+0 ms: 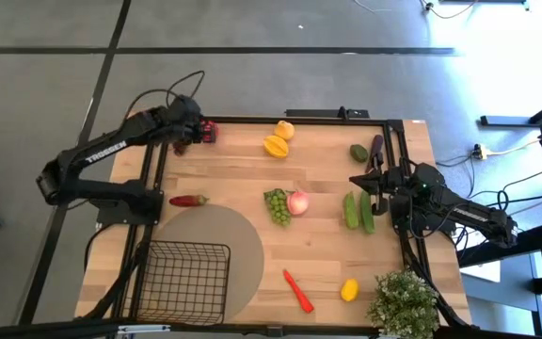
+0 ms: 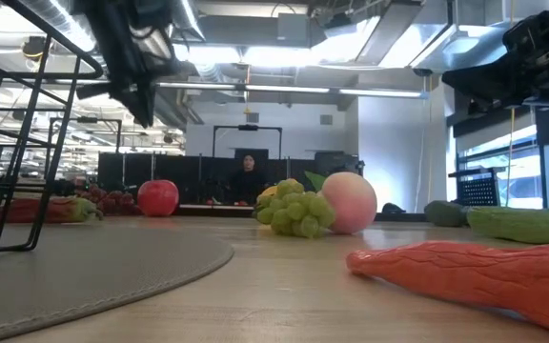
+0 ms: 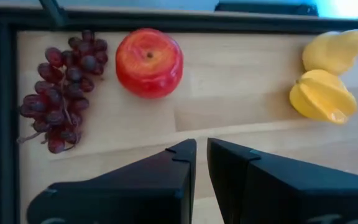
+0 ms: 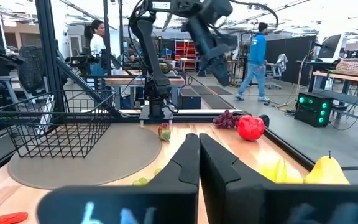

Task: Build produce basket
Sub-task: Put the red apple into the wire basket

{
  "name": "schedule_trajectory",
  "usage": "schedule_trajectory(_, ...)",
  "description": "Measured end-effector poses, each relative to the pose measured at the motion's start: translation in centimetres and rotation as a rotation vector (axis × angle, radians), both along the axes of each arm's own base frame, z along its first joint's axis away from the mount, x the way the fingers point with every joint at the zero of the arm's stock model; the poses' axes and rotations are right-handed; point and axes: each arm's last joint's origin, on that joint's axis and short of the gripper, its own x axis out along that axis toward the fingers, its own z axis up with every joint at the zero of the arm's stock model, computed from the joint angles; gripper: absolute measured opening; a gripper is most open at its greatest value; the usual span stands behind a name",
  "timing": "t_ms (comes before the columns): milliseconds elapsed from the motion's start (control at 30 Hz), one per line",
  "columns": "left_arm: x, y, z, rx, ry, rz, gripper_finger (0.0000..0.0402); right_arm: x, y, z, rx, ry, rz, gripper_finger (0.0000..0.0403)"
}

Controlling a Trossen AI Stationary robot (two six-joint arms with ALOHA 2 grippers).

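Observation:
The black wire basket (image 1: 188,280) stands on the round tan mat (image 1: 238,235) at the near left. Produce lies scattered on the table: a red apple (image 3: 149,62) and purple grapes (image 3: 64,93) at the far left corner, two yellow fruits (image 1: 276,146), green grapes (image 1: 276,205) touching a pink peach (image 1: 297,201), two cucumbers (image 1: 358,209), an eggplant (image 1: 377,146), a red chili (image 1: 188,200), an orange-red chili (image 1: 297,290) and a lemon (image 1: 348,290). My left gripper (image 3: 202,155) hovers shut above the table just short of the apple and the purple grapes. My right gripper (image 4: 198,146) is shut and waits at the right edge, near the cucumbers.
A bushy potted plant (image 1: 405,301) stands at the near right corner. A dark frame rail (image 3: 166,18) runs along the far edge behind the apple. People stand in the room beyond the table. The green grapes and the pink peach lie between the mat and the cucumbers.

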Motion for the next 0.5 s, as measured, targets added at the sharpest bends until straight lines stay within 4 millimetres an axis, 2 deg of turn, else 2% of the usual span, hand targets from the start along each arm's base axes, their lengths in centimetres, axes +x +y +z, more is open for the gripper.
schedule_trajectory(200,0.5,2.6,-1.5,-0.016,0.036,-0.083,0.0031,0.0,0.0,0.0,0.002,0.0,0.001,0.0)
schedule_trajectory(500,0.5,3.6,-2.2,-0.059,0.013,-0.001,0.0031,0.0,0.0,0.0,0.002,0.001,0.0,0.0)
